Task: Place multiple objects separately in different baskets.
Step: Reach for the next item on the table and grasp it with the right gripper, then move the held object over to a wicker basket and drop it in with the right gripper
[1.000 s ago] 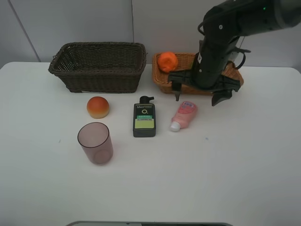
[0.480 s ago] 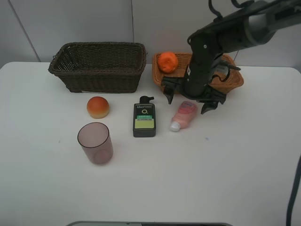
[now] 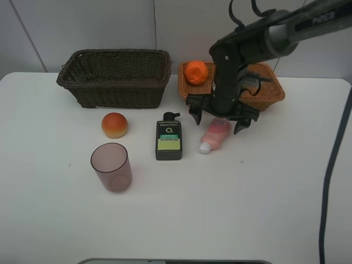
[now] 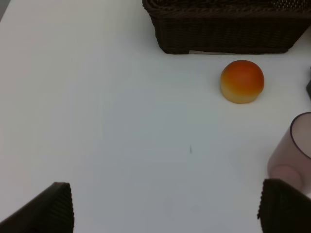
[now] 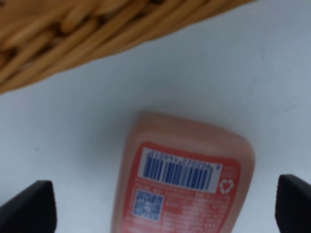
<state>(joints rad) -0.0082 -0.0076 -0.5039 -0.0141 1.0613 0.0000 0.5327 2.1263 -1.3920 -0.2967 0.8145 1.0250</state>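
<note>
You are lining up a grasp on the pink tube point(image 3: 215, 133), which lies flat on the worktop point(image 3: 258, 209) at centre-right of the high view, just in front of the light basket point(image 3: 273, 92), with its white cap pointing to the lower left. The right fingers point(image 3: 242, 122) are spread wide with nothing in them, one on each side of the tube's broad end. The right wrist view shows the tube roughly midway between them. Come straight down, keep it centred, and close across the body's width. Squeeze gently, as the tube looks soft and may slip or bulge. Mind the basket wall close behind the tube, and the black bottle point(image 3: 168, 140) lying near it on the left. The right arm comes in from the upper right over the light basket, where an orange point(image 3: 196, 72) already sits, with its wrist pointing steeply down. The left fingers point(image 4: 56, 208) are also wide open and empty, high over bare worktop near the peach point(image 4: 242, 81).
</note>
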